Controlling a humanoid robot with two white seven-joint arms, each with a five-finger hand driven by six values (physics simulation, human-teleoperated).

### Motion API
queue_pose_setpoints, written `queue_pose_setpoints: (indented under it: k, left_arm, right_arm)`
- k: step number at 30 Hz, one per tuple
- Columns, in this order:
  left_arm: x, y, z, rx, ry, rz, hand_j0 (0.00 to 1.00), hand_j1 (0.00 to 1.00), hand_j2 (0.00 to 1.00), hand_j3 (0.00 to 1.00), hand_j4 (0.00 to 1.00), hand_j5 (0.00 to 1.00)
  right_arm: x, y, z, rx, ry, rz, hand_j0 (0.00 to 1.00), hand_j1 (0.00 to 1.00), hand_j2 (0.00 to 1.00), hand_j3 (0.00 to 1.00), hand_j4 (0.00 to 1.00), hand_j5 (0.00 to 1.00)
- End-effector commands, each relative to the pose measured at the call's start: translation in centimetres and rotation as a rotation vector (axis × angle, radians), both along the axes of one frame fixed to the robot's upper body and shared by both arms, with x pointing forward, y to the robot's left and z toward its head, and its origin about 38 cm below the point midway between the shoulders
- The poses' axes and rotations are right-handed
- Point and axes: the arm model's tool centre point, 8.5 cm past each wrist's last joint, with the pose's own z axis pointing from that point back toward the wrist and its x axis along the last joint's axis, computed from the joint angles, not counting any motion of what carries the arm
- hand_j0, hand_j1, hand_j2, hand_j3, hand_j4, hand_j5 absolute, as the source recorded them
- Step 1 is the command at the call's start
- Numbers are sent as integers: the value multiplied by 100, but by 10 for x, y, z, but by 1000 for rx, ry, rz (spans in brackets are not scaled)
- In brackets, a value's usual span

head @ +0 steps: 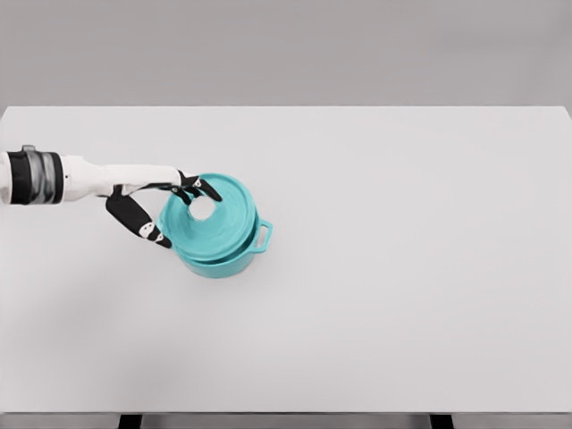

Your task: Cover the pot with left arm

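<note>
The left hand (170, 207) reaches in from the left edge on its white arm (107, 179), a dark and silver cuff showing near the picture's border. Its black fingers (198, 188) are closed over the upper left rim of a teal lid (210, 219), while the thumb (138, 219) hangs below and to the left, close against the lid's edge. So the hand is gripping the lid rather than spread or idle. The lid is tilted, its face turned up toward the camera, with a pale round patch near the fingertips that may be a knob or a glare; I cannot tell which. The lid sits over a teal pot (223, 261), leaning on it and hiding nearly all of the opening, though it does not look seated flat. Only the pot's lower wall and one loop handle (264, 237) on its right side peek out. Pot and lid stand left of the middle of a wide white worktop (402, 268), whose far edge meets a plain grey wall (286, 54). Two dark legs (130, 421) show under the near edge.
</note>
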Motion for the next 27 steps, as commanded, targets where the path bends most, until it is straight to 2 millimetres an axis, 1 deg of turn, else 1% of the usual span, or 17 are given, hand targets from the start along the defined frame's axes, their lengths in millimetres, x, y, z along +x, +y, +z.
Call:
queue_pose_setpoints:
  k: [1, 4, 8, 11, 13, 14, 15, 16, 18, 20, 21, 22, 23, 24, 27]
  left_arm:
    - [-3, -1, 1, -9, 13, 1, 100, 100, 100, 100, 100, 100]
    - [-2, -2, 4, -19, 12, 0, 100, 100, 100, 100, 100, 100]
    - [-2, -1, 3, -17, 18, 7, 100, 100, 100, 100, 100, 100]
    - [1, 6, -5, 35, 76, 91, 100, 100, 100, 100, 100, 100]
    - [2, 7, -1, 36, 72, 99, 100, 100, 100, 100, 100, 100]
    - [5, 7, 7, 29, 58, 100, 100, 100, 100, 100, 100, 100]
    - [7, 15, 20, 24, 41, 118, 100, 100, 100, 100, 100, 100]
    - [8, 18, 28, 18, 29, 126, 100, 100, 100, 100, 100, 100]
    - [12, 17, 43, 10, -3, 123, 100, 100, 100, 100, 100, 100]
    - [13, 20, 54, -10, -27, 119, 100, 100, 100, 100, 100, 100]
    - [14, 18, 73, -54, -98, 83, 100, 100, 100, 100, 100, 100]
    - [13, 24, 92, -87, -155, 80, 100, 100, 100, 100, 100, 100]
    - [9, 41, 92, -77, -165, 113, 100, 100, 100, 100, 100, 100]
    - [8, 48, 103, -111, -217, 106, 100, 100, 100, 100, 100, 100]
    - [-6, 67, 97, -232, -402, -22, 100, 100, 100, 100, 100, 100]
  right_arm:
    - [0, 0, 0, 1, -1, 1, 100, 100, 100, 100, 100, 100]
    - [0, 0, 0, 1, -1, 1, 100, 100, 100, 100, 100, 100]
    - [0, 0, 0, 1, -1, 1, 100, 100, 100, 100, 100, 100]
    - [0, 0, 0, 0, 0, 0, 100, 100, 100, 100, 100, 100]
    - [0, 0, 0, 0, 0, 0, 100, 100, 100, 100, 100, 100]
    - [0, 0, 0, 1, -1, 1, 100, 100, 100, 100, 100, 100]
    - [0, 0, 0, 0, 0, 0, 100, 100, 100, 100, 100, 100]
    - [0, 0, 0, 0, 0, 0, 100, 100, 100, 100, 100, 100]
    - [0, 0, 0, 1, -1, 1, 100, 100, 100, 100, 100, 100]
    - [0, 0, 0, 0, 0, 0, 100, 100, 100, 100, 100, 100]
    - [0, 0, 0, 0, 0, 0, 100, 100, 100, 100, 100, 100]
    - [0, 0, 0, 0, 0, 0, 100, 100, 100, 100, 100, 100]
    - [0, 0, 0, 0, 0, 0, 100, 100, 100, 100, 100, 100]
    - [0, 0, 0, 0, 0, 0, 100, 100, 100, 100, 100, 100]
    - [0, 0, 0, 0, 0, 0, 100, 100, 100, 100, 100, 100]
